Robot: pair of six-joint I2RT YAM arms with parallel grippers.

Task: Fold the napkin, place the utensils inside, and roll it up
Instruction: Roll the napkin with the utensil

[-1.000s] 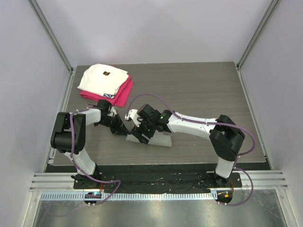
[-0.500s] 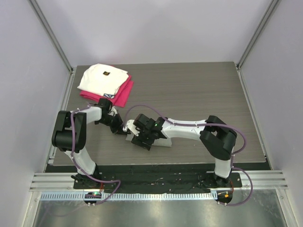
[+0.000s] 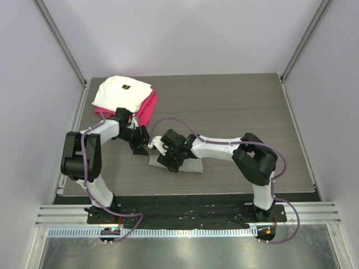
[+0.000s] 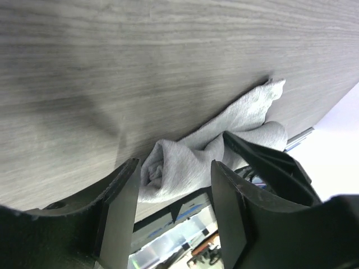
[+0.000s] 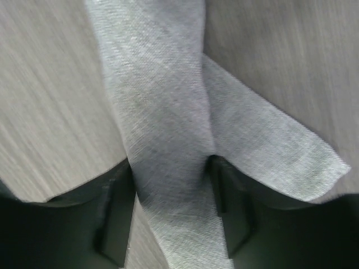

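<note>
The light-grey napkin [image 3: 193, 166] lies as a rolled bundle near the table's front middle. In the left wrist view its coiled end [image 4: 168, 174] sits between the fingers of my left gripper [image 4: 175, 168], which stands open. From above, that left gripper [image 3: 141, 148] hovers at the roll's left end. My right gripper [image 3: 167, 161] is down on the roll. In the right wrist view the napkin [image 5: 151, 84] fills the gap and both fingers are at its sides, but the right gripper [image 5: 171, 168] is still closing on it. The utensils are hidden.
A folded white cloth [image 3: 122, 92] lies on a magenta-red cloth [image 3: 147, 109] at the back left corner. The wood-grain table [image 3: 241, 106] ends in a metal rail at the front [image 3: 185, 213]. Grey walls stand on three sides.
My left gripper has opened, let go of the napkin's end and drawn back a little. The right gripper came down to the roll and narrowed its jaws onto it.
</note>
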